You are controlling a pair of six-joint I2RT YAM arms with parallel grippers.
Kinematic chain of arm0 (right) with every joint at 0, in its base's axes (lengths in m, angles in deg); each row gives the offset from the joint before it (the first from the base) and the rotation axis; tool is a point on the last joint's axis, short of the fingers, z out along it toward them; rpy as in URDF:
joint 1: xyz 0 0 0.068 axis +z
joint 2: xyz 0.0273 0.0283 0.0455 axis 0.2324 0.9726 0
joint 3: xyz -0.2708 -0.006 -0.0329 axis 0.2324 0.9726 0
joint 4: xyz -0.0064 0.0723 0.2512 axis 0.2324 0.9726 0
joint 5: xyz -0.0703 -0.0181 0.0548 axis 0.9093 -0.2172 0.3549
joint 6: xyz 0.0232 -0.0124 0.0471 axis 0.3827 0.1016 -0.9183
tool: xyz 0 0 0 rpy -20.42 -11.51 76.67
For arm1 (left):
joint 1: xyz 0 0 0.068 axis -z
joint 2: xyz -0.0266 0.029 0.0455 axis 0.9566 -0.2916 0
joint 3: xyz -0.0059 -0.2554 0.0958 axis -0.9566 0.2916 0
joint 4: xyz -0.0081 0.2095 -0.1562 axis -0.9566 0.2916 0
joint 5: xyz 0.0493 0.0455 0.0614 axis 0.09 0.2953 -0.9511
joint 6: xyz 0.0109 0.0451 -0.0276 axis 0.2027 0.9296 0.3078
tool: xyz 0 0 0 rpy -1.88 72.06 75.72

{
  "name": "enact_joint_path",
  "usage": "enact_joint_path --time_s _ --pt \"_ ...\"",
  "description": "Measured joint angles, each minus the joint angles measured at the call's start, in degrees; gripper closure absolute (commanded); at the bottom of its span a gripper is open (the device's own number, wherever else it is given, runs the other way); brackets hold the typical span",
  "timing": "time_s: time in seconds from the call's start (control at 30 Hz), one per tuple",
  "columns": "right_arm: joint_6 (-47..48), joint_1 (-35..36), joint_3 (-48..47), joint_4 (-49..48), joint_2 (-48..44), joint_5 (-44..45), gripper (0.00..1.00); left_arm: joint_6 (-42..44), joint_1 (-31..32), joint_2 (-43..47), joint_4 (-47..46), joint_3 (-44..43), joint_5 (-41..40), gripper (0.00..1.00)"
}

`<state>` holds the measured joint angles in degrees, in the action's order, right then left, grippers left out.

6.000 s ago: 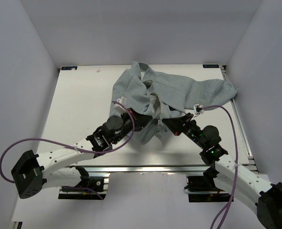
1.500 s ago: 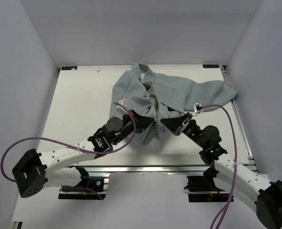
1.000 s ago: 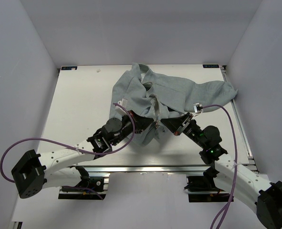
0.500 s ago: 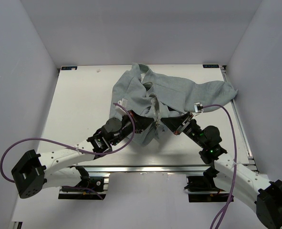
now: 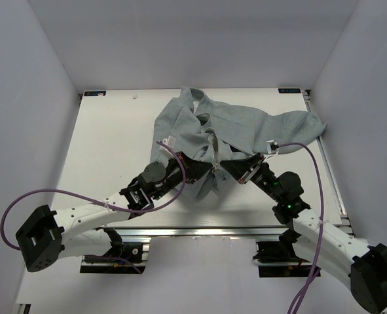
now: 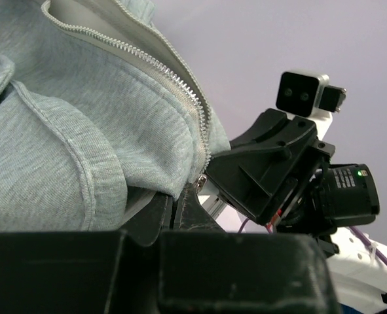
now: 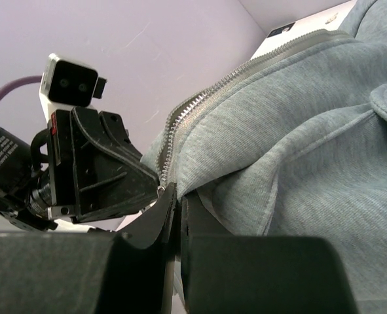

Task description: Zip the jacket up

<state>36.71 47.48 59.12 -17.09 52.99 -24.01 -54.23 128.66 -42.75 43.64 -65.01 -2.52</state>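
Note:
The grey-green fleece jacket [image 5: 245, 127] lies rumpled on the table, collar toward the far wall, front open. My left gripper [image 5: 200, 169] is shut on the bottom hem of one front panel, beside its silver zipper teeth [image 6: 180, 82]. My right gripper [image 5: 227, 167] is shut on the bottom hem of the other panel, by its zipper teeth [image 7: 200, 104]. The two grippers face each other a few centimetres apart, holding the hem ends lifted off the table. In each wrist view the other gripper shows close by: the right one [image 6: 272, 176], the left one [image 7: 98, 170].
The white table [image 5: 108, 150] is enclosed by pale walls on three sides. An aluminium rail [image 5: 206, 230] runs along the near edge. One sleeve [image 5: 308, 121] reaches the far right corner. Purple cables loop from both arms.
Both grippers kept their hold on the hem ends and drew slightly closer together, with the hem bunching a little between them. The jacket's body has stayed where it was.

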Motion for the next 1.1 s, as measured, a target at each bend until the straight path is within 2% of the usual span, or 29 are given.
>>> enact_joint_path --time_s 0.4,0.6,0.83,1.1 --pt "-1.09 -0.9 -0.02 -1.99 1.44 -0.13 1.0 1.11 0.0 -0.17 -2.34 0.96 1.68 1.0" --pt "-1.31 -1.38 -1.9 -0.39 2.23 -0.15 1.0 4.24 0.0 -1.73 0.92 -0.33 2.8 1.0" --pt "-1.31 -3.19 -6.67 5.57 4.46 -2.27 1.0 8.61 -0.26 -3.61 4.92 -2.75 5.38 1.0" --pt "-1.2 -5.68 -11.61 15.26 5.97 -7.54 1.0 11.85 -0.31 1.31 8.79 -1.97 5.4 1.0"
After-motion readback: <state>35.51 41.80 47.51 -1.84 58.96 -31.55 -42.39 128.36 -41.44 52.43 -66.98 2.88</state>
